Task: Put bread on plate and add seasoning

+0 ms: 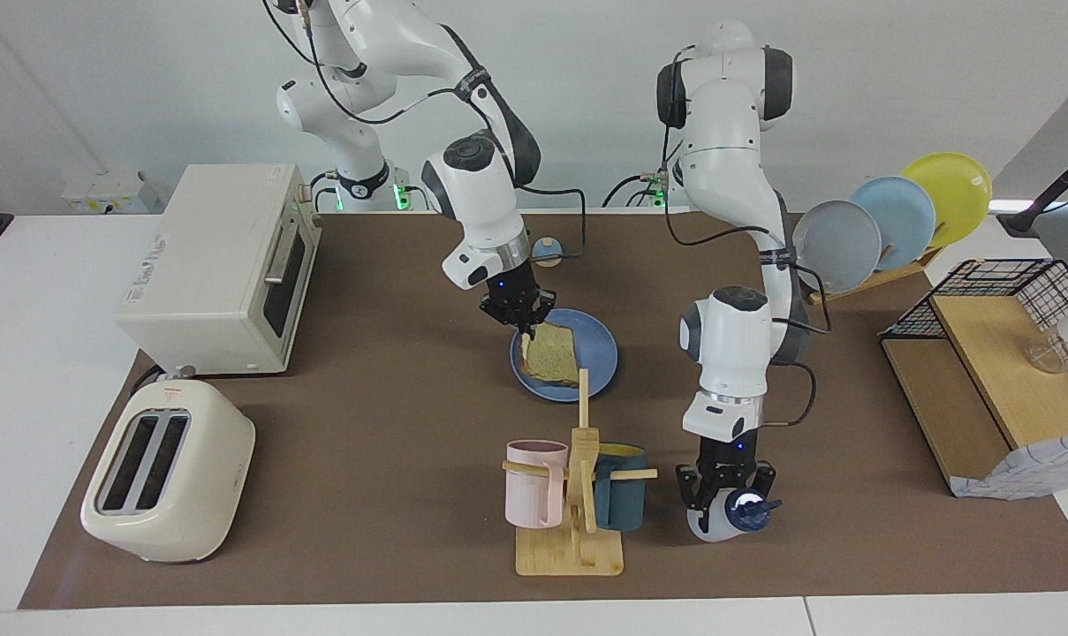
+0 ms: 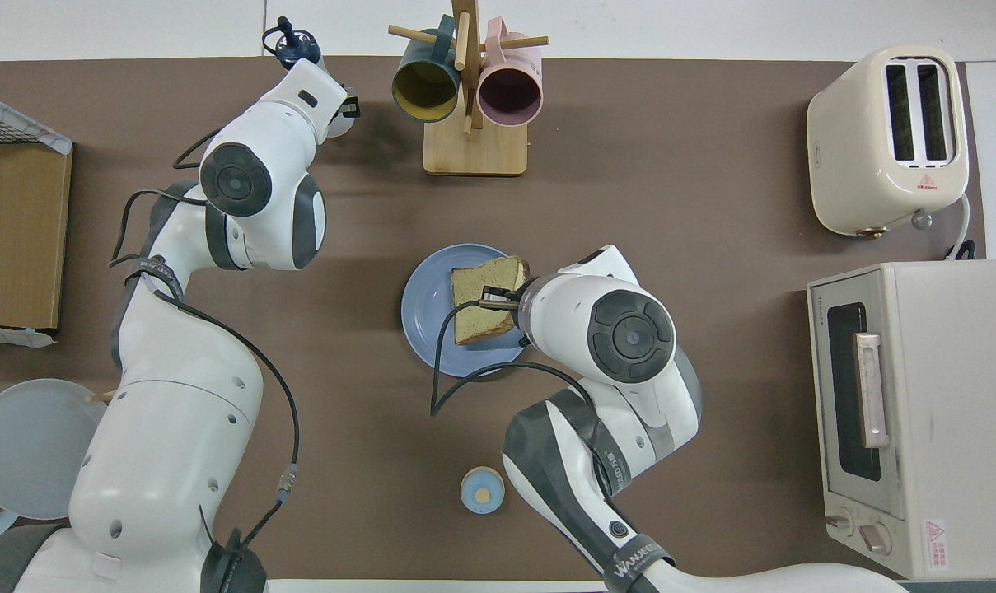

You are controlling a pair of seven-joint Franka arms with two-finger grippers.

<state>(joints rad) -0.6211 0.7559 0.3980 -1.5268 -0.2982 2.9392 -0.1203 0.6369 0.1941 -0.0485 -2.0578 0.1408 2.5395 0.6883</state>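
The right gripper is down at the blue plate, at the edge that faces the right arm's end of the table. Its fingertips are pinched together on the corner of the bread. From that gripper the slice spreads away toward the middle of the plate and lies nearly flat on it, with the pinched corner the only part under the fingers. In the overhead view the same gripper meets the bread at its edge, and the plate shows bare past the slice on the side away from the gripper.

The left gripper is low over the mat near the edge of the table farthest from the robots, closed around the seasoning bottle. The bottle's pale body sits between and just below the fingers, and its dark blue cap pokes out past them toward the left arm's end of the table. In the overhead view the cap and a bit of the pale body of the bottle show past the left gripper.

Beside that gripper, toward the right arm's end, stands a wooden mug rack with a pink mug and a dark teal mug.
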